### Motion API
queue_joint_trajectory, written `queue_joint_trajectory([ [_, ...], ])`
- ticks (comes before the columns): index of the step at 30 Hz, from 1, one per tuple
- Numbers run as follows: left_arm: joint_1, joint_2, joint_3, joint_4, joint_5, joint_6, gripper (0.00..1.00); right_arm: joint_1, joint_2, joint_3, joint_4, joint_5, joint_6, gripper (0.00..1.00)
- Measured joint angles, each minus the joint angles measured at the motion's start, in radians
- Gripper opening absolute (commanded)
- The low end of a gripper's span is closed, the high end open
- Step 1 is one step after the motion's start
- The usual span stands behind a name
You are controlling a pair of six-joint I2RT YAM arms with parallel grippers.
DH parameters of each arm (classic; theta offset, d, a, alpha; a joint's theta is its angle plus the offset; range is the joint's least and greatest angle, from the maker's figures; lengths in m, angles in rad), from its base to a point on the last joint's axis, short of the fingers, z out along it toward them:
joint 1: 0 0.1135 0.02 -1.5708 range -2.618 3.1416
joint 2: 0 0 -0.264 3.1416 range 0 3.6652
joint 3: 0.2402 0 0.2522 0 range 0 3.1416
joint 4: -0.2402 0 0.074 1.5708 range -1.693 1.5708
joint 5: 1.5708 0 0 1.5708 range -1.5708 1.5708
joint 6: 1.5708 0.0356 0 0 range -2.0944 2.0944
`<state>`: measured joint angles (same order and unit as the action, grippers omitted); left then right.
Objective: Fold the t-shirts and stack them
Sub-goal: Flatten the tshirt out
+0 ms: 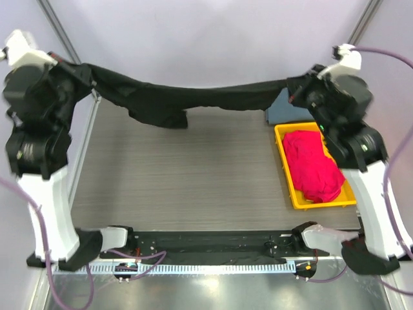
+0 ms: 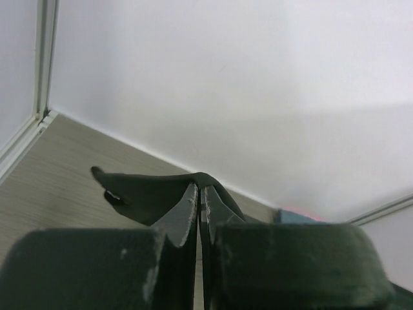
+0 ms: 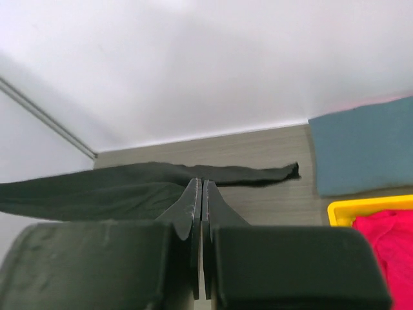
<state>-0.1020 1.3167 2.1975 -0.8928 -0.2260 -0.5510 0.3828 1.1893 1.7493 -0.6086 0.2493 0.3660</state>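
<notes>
Black cloth t-shirt (image 1: 206,97) strung in the air left of the yellow plastic tray (image 1: 322,205), long axis side to side, sagging mid-span. Ends pinched: left gripper (image 2: 199,188) well apart from the tray, right gripper (image 3: 199,184) just beyond it. Probably to be lowered evenly.

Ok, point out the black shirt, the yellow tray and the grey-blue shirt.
black shirt (image 1: 193,97): top view, sagging middle of the stretched cloth.
yellow tray (image 1: 284,169): top view, left wall.
grey-blue shirt (image 3: 361,145): right wrist view, middle of its flat surface.
</notes>
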Motion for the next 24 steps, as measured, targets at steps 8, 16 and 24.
queue_joint_trajectory([
  [8,0.0,-0.308,-0.068,0.0,0.048,-0.084,0.0,0.0,-0.316,-0.068,-0.04,-0.063,0.031,0.01],
  [16,0.0,-0.404,-0.025,0.028,0.167,-0.151,0.0,0.0,-0.43,-0.058,-0.069,-0.099,0.105,0.01],
  [24,0.0,-0.275,-0.151,0.129,0.146,-0.083,0.0,0.0,-0.272,-0.05,-0.074,0.043,0.082,0.01],
])
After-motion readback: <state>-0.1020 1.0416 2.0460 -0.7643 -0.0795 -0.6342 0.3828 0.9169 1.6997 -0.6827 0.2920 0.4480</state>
